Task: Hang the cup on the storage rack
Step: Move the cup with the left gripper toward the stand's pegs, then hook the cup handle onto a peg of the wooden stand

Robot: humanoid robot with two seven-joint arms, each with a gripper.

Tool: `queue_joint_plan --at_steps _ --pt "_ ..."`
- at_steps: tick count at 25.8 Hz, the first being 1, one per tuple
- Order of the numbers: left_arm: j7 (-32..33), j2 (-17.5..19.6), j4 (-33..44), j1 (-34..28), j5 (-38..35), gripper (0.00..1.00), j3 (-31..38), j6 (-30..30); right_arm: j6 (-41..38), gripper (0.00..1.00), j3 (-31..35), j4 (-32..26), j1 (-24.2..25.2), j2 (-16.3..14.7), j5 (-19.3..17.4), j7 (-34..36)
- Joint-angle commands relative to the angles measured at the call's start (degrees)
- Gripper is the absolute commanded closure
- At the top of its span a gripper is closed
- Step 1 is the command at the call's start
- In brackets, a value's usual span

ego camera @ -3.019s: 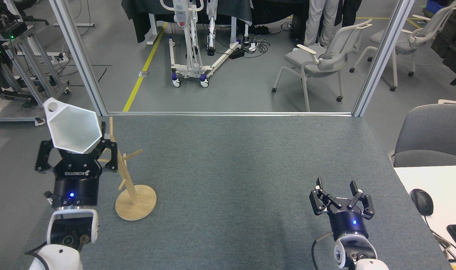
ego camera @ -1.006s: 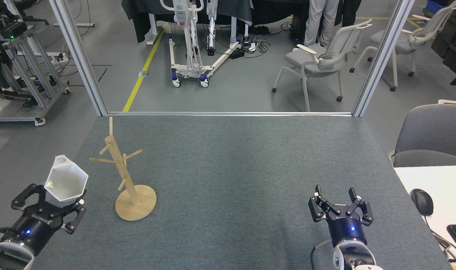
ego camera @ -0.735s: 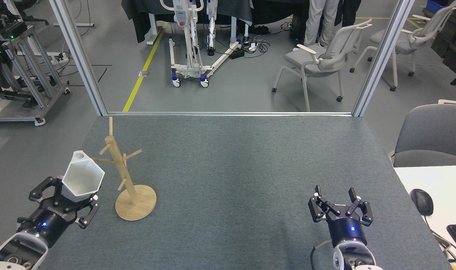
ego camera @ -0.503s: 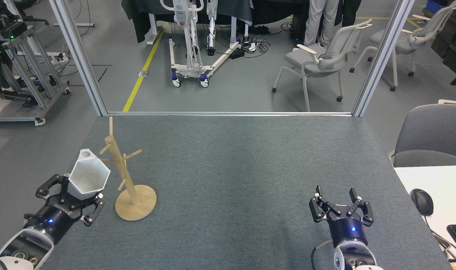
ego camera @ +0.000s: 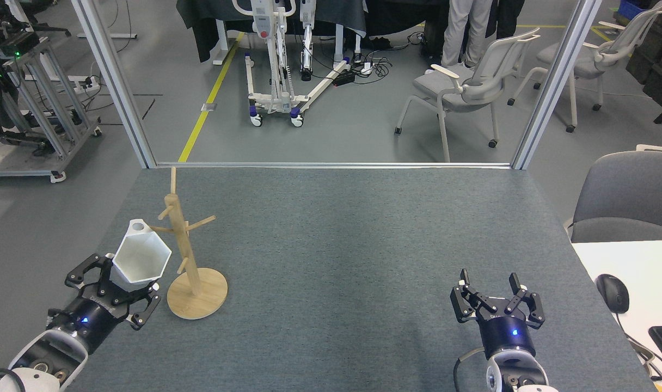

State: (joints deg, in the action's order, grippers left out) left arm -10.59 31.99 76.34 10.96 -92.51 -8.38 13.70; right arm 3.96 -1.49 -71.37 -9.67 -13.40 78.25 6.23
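Note:
The white hexagonal cup [ego camera: 141, 259] is held mouth-up in my left gripper [ego camera: 128, 284], which is shut on its narrow base at the table's left front. Its holed tab [ego camera: 138, 225] sits at the far rim, close to the tip of a left-pointing peg. The cup's right side touches or nearly touches the wooden storage rack [ego camera: 185, 251]. The rack's post leans to the left on its round disc base [ego camera: 197, 293]. At the right front, my right gripper [ego camera: 497, 290] stands open and empty above the table.
The grey felt table [ego camera: 336, 245] ends just left of my left arm. A white desk [ego camera: 630, 272] with a mouse [ego camera: 612, 292] and keyboard corner stands at the right. Chairs, a wheeled lift frame and a person's legs are beyond the far edge.
My left gripper has lowered the cup beside the rack. The rack's top has shifted to the right, its post now leaning less. The right gripper has stayed put.

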Motion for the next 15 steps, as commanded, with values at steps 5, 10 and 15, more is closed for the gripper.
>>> queue_joint_plan --at_steps 5,10,15 --pt "0.04 -0.08 -0.31 0.29 0.05 0.76 -0.5 -0.07 0.0 0.01 0.0 0.0 0.0 0.04 0.06 -0.25" --pt "0.04 -0.08 -0.75 0.29 0.93 0.76 0.21 -0.43 0.0 0.01 0.0 0.09 0.0 -0.05 0.06 -0.25" --pt "-0.04 -0.08 -1.37 -0.07 1.37 0.76 4.07 -0.69 0.0 0.01 0.0 0.44 0.0 -0.05 0.06 -0.25"
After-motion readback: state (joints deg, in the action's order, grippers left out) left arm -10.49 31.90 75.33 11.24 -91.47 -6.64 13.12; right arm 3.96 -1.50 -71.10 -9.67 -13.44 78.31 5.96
